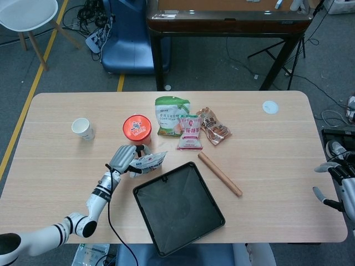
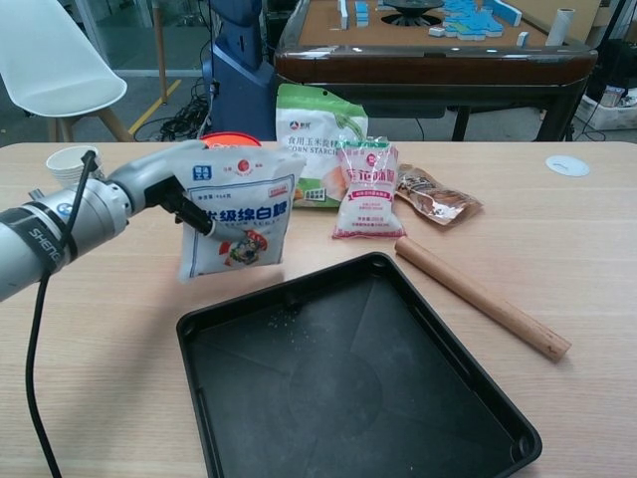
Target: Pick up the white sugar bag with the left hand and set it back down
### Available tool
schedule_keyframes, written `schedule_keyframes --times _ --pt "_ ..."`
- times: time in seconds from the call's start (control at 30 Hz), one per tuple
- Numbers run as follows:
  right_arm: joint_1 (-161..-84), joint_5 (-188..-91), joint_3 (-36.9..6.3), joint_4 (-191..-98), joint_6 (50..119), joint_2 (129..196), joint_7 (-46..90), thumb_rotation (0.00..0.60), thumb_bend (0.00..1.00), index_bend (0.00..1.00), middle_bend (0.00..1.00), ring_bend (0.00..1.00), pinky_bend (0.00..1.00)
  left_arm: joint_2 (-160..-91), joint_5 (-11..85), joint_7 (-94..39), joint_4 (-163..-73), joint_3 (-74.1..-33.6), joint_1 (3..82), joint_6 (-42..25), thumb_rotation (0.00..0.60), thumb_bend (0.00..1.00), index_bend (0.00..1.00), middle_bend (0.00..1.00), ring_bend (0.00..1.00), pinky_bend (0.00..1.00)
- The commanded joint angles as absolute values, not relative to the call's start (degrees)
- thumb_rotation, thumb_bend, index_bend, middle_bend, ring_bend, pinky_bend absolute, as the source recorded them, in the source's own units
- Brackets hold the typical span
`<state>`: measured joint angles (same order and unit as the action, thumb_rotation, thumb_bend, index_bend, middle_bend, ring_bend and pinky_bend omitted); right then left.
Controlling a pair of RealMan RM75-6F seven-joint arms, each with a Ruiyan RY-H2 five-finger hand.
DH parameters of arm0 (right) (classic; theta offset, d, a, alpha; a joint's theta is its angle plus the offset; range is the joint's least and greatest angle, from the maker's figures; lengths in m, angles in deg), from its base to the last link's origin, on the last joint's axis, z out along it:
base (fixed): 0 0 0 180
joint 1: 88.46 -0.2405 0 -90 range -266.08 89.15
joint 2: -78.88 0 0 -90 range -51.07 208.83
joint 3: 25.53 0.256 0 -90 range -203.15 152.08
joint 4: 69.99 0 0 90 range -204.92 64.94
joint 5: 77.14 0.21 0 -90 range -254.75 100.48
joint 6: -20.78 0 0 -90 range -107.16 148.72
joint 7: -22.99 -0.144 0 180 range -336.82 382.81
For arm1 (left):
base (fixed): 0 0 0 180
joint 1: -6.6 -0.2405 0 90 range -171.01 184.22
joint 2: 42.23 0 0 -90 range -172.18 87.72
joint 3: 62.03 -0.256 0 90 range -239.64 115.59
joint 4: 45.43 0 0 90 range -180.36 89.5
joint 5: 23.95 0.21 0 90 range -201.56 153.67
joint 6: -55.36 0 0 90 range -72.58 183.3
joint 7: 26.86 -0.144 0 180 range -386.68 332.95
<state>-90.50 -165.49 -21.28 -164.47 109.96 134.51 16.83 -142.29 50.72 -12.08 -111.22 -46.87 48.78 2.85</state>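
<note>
**Sugar bag held aloft, left of the tray**

While the left hand (image 2: 164, 186) grips it by the upper left corner, the white sugar bag (image 2: 235, 221) hangs clear of the table (image 1: 266, 149), above the strip between the red-lidded tub (image 1: 137, 128) and the black tray (image 1: 178, 206), near the table's left-centre. In the chest view its printed face looks toward the camera, long axis close to vertical, bottom edge tilted slightly. Judgement: the pouch looks soft and grain-filled, so it should sag below the grip and swing; the film may be slippery, and a firm hold across the top seam seems safest. Setting down flat should be forgiving. Behind it stand a green corn starch bag (image 1: 171, 115), a pink packet (image 1: 190, 132) and a brown snack pack (image 1: 215, 126); a wooden rolling pin (image 1: 220, 173) lies right of the tray, a paper cup (image 1: 82, 128) toward the left edge. The right hand (image 1: 335, 180) sits off the right edge, holding nothing, fingers apart.
</note>
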Motion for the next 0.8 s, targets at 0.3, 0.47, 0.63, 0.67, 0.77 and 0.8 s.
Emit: schedule_keyframes --times 0.3,0.47,0.63,0.67,0.77,0.8 --pt "-90.78 -165.4 -21.22 -164.06 109.51 134.66 16.35 0.6 0.26 0.39 0.36 0.22 0.23 -143.4 49.15 -9.06 -109.09 -47.11 50.2 5.69 0.6 0.18 0.31 0.47 0.44 0.58" --pt "-90.7 -165.29 -21.31 -163.59 109.46 134.92 15.92 0.6 0.26 0.39 0.36 0.22 0.23 -143.02 48.86 -8.82 -109.83 -47.31 50.36 6.1 0.6 0.17 0.17 0.33 0.32 0.5" --pt "-90.57 -165.28 -21.31 -163.16 109.7 135.09 15.48 0.6 0.26 0.39 0.35 0.22 0.23 -142.96 48.47 -8.92 -110.21 -47.23 50.44 5.92 0.6 0.17 0.09 0.23 0.24 0.45" --pt "-90.53 -165.31 -21.32 -163.11 109.77 135.09 15.42 0.6 0.26 0.39 0.36 0.22 0.23 -142.9 48.43 -8.89 -110.3 -47.2 50.45 5.85 0.6 0.17 0.07 0.22 0.23 0.45" --pt "-90.46 -165.35 -21.35 -162.99 109.89 135.1 15.32 0.6 0.26 0.39 0.35 0.22 0.23 -142.56 48.35 -8.8 -110.81 -47.04 50.47 5.6 0.6 0.17 0.07 0.21 0.22 0.45" --pt "-90.45 -165.36 -21.35 -162.98 109.89 135.11 15.29 0.6 0.26 0.39 0.36 0.22 0.23 -142.46 48.33 -8.87 -110.95 -46.98 50.53 5.56 0.6 0.17 0.09 0.21 0.23 0.45"
